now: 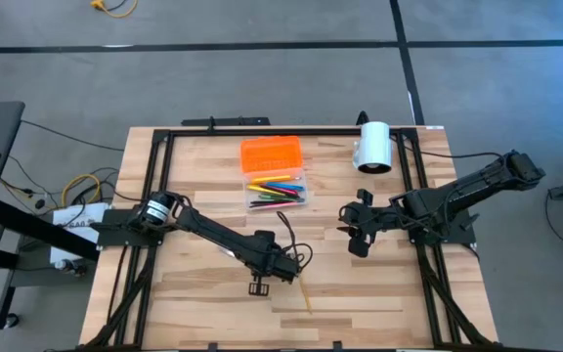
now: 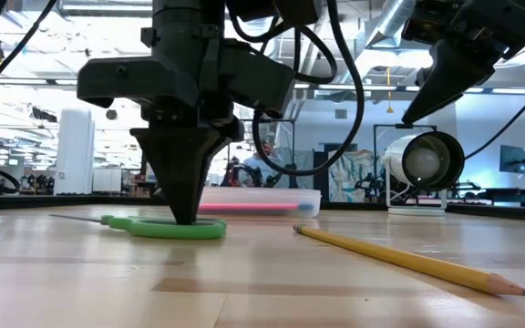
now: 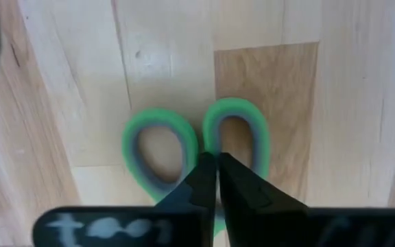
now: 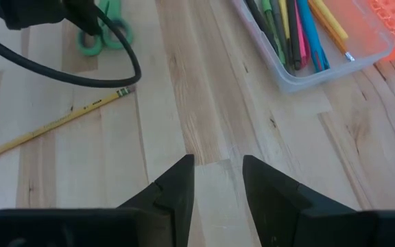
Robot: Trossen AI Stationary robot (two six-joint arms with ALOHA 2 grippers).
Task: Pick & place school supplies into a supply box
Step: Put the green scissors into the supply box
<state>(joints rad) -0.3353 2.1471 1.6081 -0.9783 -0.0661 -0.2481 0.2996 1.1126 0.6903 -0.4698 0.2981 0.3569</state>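
With the left hand (image 3: 216, 180) pinched onto the thin bridge between the scissors' (image 3: 196, 147) green loops, they may swing or slip during lifting, while the right hand (image 4: 218, 180) hovers open.

Left gripper down on the green scissors, pencil lying in front.

The left gripper (image 2: 182, 205) points straight down, its dark fingers pressed together to a tip set on the green handle of the scissors (image 2: 167, 226), which lie flat on the wooden tabletop (image 2: 244, 292) — a thin blade runs out from the handle. Near the camera a yellow pencil (image 2: 408, 260) lies slantwise, apart from the scissors. Behind the gripper sits the clear supply box (image 2: 272, 203) with pink and dark pens showing through its wall. The right gripper (image 2: 427, 105) hangs high — in front of a white cylinder (image 2: 422, 162) lying on its side.
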